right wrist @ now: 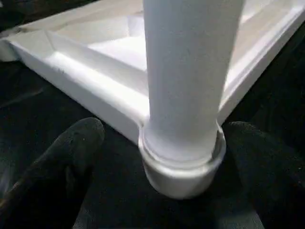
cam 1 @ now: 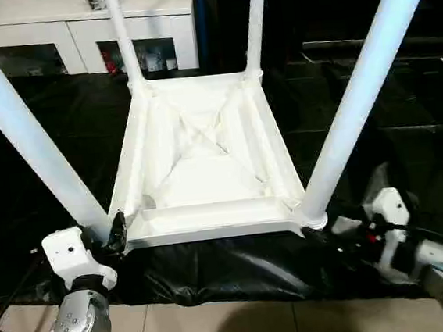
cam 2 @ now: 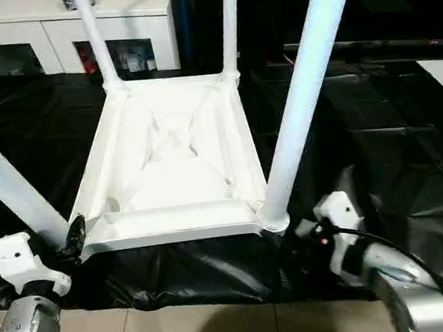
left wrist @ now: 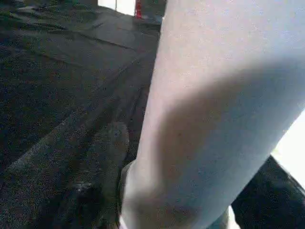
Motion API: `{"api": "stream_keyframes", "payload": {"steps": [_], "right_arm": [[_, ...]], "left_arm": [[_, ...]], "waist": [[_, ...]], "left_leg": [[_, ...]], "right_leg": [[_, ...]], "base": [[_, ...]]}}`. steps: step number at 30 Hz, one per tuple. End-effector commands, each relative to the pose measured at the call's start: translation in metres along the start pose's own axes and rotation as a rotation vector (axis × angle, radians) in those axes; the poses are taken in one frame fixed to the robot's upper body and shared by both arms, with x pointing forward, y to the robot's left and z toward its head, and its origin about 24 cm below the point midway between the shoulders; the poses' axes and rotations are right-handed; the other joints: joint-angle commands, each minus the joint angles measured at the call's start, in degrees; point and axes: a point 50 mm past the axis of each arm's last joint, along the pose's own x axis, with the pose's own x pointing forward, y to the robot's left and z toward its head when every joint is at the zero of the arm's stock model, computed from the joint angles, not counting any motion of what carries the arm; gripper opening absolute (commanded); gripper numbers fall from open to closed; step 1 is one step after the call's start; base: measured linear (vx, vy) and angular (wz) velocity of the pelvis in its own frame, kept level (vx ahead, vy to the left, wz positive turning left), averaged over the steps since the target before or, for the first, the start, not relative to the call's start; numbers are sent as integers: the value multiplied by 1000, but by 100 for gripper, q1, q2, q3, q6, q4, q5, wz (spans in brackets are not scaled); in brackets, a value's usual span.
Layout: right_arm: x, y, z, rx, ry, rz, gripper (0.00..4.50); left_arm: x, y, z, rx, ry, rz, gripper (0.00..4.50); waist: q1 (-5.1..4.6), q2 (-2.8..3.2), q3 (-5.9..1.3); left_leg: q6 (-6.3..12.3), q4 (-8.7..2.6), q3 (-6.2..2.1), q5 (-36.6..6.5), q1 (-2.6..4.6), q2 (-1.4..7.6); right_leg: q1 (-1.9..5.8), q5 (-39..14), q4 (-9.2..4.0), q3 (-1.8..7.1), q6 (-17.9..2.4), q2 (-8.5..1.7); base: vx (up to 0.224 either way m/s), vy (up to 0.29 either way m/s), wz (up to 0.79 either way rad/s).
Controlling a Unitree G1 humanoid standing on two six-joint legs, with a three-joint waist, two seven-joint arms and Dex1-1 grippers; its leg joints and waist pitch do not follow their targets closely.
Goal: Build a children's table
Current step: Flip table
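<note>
Looks like a robot test lab dressed up as a room. Bench [cam 1: 61, 126] is draped in crinkled black plastic sheeting, hanging over the near edge. Tiled floor [cam 1: 222, 331] below it. Beyond the far left corner, a white cabinet [cam 1: 75, 35] with glass doors, small items behind the glass. Cable [cam 2: 418, 253] trailing off the right arm.

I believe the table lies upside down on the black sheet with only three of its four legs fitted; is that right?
Not quite: all four legs are fitted. The left eye view shows the table upside down on the black sheet with a leg rising from each corner socket.
</note>
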Motion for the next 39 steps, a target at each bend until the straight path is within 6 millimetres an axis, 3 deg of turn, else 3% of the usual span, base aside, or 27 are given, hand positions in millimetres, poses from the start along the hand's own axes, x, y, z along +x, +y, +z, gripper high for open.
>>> {"api": "stream_keyframes", "payload": {"steps": [1, 4, 7, 10, 13, 17, 18, 19, 21, 23, 25, 29, 34, 39], "right_arm": [[-16, -2, 16, -18, -19, 45, 450], [-27, 0, 21, -16, 1, 96, 450], [-38, 3, 24, -11, 72, 177, 450], [-39, 19, 28, 73, 102, 334, 450], [-25, 27, 32, 101, 65, 382, 450], [33, 35, 34, 80, -39, 287, 450], [42, 40, 35, 72, -49, 307, 450], [42, 40, 35, 72, -49, 307, 450], [59, 52, 33, 115, -30, 345, 450], [67, 58, 32, 118, -27, 364, 450], [70, 63, 33, 119, -23, 380, 450], [73, 70, 37, 129, -35, 423, 450], [87, 54, 34, 182, -46, 215, 450], [95, 44, 30, 292, -73, 111, 450]], "left_arm": [[3, -4, 3, -44, -9, -12, 282], [5, -8, 3, -50, -6, -26, 274], [7, -13, 2, -48, 2, -46, 271], [7, -18, 1, -55, 21, -68, 270], [7, -22, -2, -98, 54, -82, 270], [11, -37, 2, -233, 107, -150, 270], [13, -42, 4, -274, 120, -163, 270], [13, -42, 4, -274, 120, -163, 270], [17, -51, 8, -360, 132, -169, 270], [19, -56, 10, -418, 138, -170, 270], [20, -60, 12, -435, 141, -178, 270], [23, -69, 13, -478, 153, -186, 268], [21, -82, 13, -435, 188, -247, 267], [22, -83, 14, -446, 189, -243, 267]], "waist": [[38, -86, -205], [80, -85, -192], [99, -124, -171], [147, -148, -169], [159, -153, -170], [104, -205, -194], [124, -235, -214], [181, -197, -222], [249, -184, -215], [263, -218, -225], [283, -180, -226], [259, -234, -226], [220, -264, -223], [235, -255, -238]], "left_leg": [[442, -517, -182, -1084, 1, 408], [584, -507, -180, -1044, -1, 412], [517, -518, -186, -1179, 7, 409], [555, -514, -200, -1128, 6, 414], [522, -511, -208, -1043, 13, 422], [386, -492, -182, -654, 8, 383], [353, -488, -179, -649, -2, 378], [345, -456, -145, -604, 72, 390], [376, -462, -120, -456, 45, 404], [390, -460, -114, -399, 15, 390], [330, -468, -115, -499, 21, 400], [263, -490, -132, -523, 13, 402], [143, -506, -125, -628, 33, 396], [94, -499, -118, -444, 22, 385]], "right_leg": [[194, -799, -461, 273, -1068, -415], [187, -919, -478, 266, -1031, -434], [170, -1495, -527, 264, -921, -434], [177, -1548, -526, 268, -849, -438], [132, -1687, -532, 257, -835, -450], [82, -1283, -448, 242, -1049, -433], [99, -1351, -435, 241, -1039, -445], [46, -1179, -436, 262, -1072, -418], [81, -768, -387, 277, -1153, -408], [103, -582, -354, 260, -1210, -407], [100, -684, -370, 264, -1188, -420], [136, -478, -367, 270, -1043, -410], [120, -742, -392, 277, -991, -423], [139, -381, -351, 272, -997, -398]], "base": [[0, 0, 0], [0, 0, 0], [0, 0, 0], [0, 0, 0], [0, 0, 0], [0, 0, 0], [0, 0, 0], [0, 0, 0], [0, 0, 0], [0, 0, 0], [0, 0, 0], [0, 0, 0], [0, 0, 0], [0, 0, 0]]}}
